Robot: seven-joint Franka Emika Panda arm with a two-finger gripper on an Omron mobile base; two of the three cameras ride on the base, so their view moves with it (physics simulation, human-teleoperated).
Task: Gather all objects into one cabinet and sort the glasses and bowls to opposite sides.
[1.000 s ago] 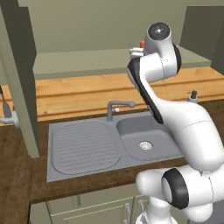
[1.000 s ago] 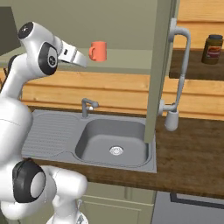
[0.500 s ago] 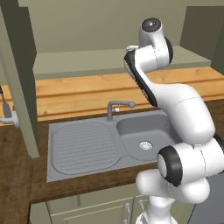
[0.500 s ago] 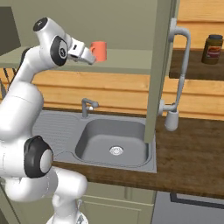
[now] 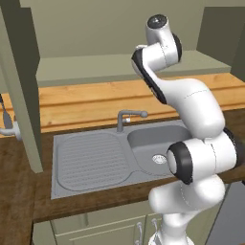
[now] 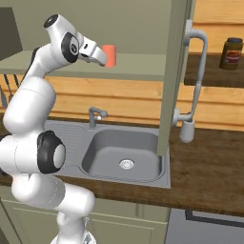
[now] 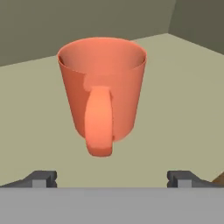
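On the cabinet shelf (image 7: 183,87), the salmon-orange cup (image 7: 103,89) stands before the released end effector (image 7: 113,178).

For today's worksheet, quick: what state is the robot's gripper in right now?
Gripper: open, fingers spread wide, holding nothing; the salmon-orange handled cup stands on the shelf just ahead.

pale green cabinet shelf (image 7: 183,87), salmon-orange cup (image 7: 102,89) upright on it

A kitchen: steel sink (image 6: 125,153), faucet (image 6: 95,116), wooden counter (image 5: 86,103).
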